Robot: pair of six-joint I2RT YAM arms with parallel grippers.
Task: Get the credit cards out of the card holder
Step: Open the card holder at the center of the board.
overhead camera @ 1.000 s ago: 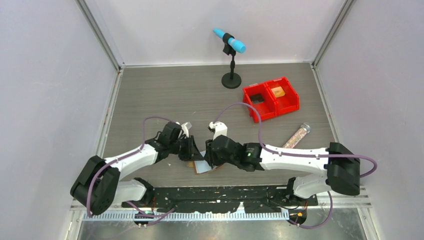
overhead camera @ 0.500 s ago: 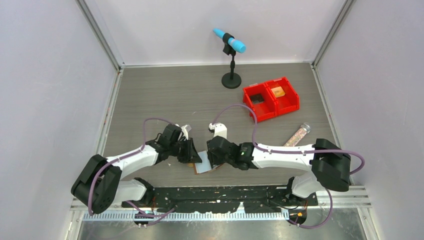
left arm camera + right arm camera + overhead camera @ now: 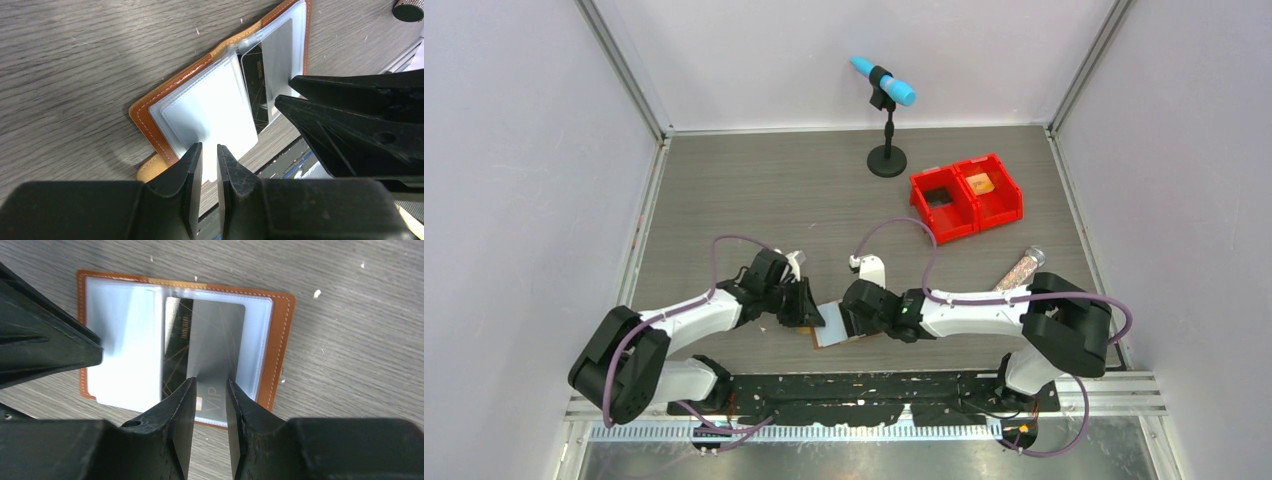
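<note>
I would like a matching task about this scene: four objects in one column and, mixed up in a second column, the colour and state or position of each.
Objects:
1. card holder
2. microphone
3. bins
4. card

Descriptions:
A. red, side by side
B. blue, at the far end
C. dark, inside a clear sleeve
D. brown, lying open

Pairs: 1-D, 2-B, 3-A, 4-C

Clearance: open left, cluttered right.
Grey wood-grain surface [image 3: 754, 190] free at left; black microphone stand [image 3: 886, 160], red plastic bins [image 3: 967, 197], clear glitter tube [image 3: 1018, 272] occupy far right; left tool [image 3: 209, 155] and right tool [image 3: 210, 390] flank brown leather card holder [image 3: 281, 340].
</note>
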